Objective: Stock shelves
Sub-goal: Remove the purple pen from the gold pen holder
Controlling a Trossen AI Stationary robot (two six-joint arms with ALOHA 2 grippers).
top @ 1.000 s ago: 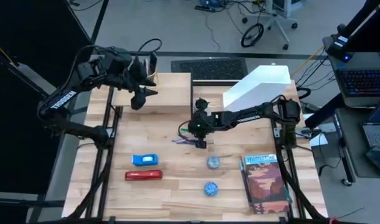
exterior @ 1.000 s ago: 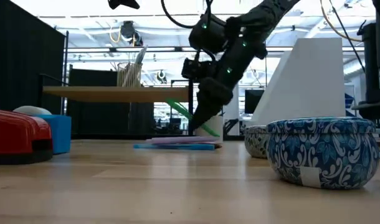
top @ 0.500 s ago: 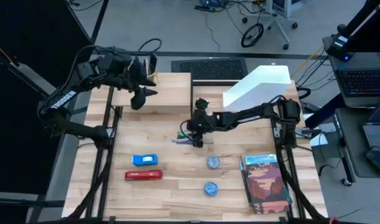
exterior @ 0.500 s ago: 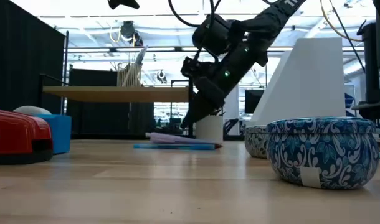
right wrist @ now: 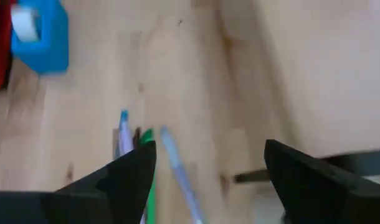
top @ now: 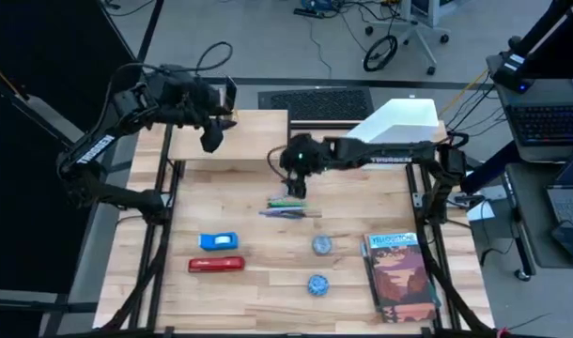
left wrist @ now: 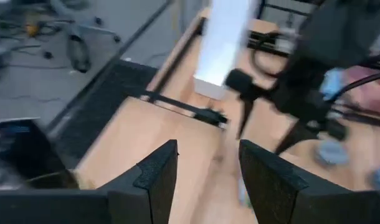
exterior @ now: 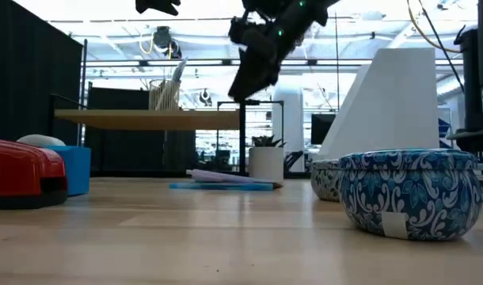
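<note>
Plank shelf [top: 232,141] under left gripper [top: 209,141]; right gripper [top: 297,182], fingers spread, above pens [top: 291,207].

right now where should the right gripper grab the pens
Grip the pens across the middle of their shafts, coming straight down from above. They lie flat in a loose bundle on the table, and the right gripper, open, hangs just above them.

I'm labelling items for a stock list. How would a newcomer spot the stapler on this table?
Start at the light-wood tabletop and go to its front left area. Two things lie there side by side: a blue tape dispenser and, nearer the front edge, the stapler. It is the only long, red thing.
</note>
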